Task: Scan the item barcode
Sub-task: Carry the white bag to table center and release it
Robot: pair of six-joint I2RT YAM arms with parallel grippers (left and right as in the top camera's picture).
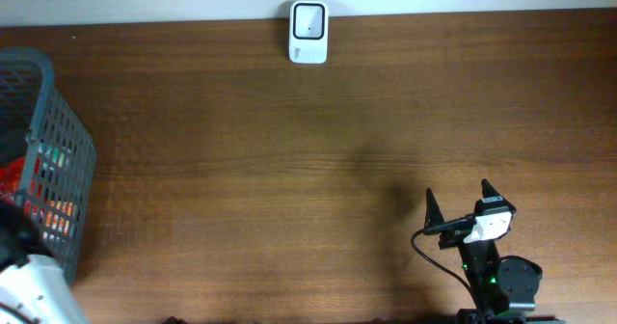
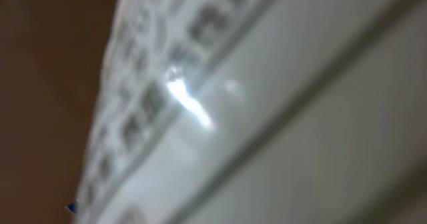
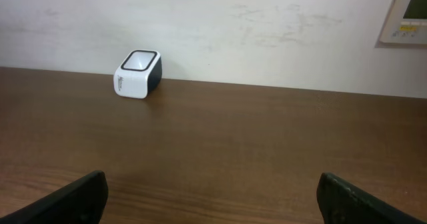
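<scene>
Right hand hanging released low over the near right part of the table, gripping nothing, its two dark fingers spreading wide apart into the bottom corners of the right wrist view, with only bare brown wood lying between them. Looking from there across the table toward the scanner, a small white box with a dark-rimmed window on top, sitting at the far edge just against the pale wall, well apart from the right hand. Hanging on that wall, at the upper right of the right wrist view, a beige panel. Left hand clenching nearly shut, itself hiding from every view, but clenching on the item. Showing only the left arm as a white casing at the near left corner, just beside the grey mesh basket holding red and orange things. Filling nearly the whole left wrist view, the item: a white glossy surface carrying rows of dark print, sitting very close to the camera and blurring badly, with a glare spot shining on it and brown showing past its left side. Not being able to tell the item's exact place, but gripping it with the left hand
</scene>
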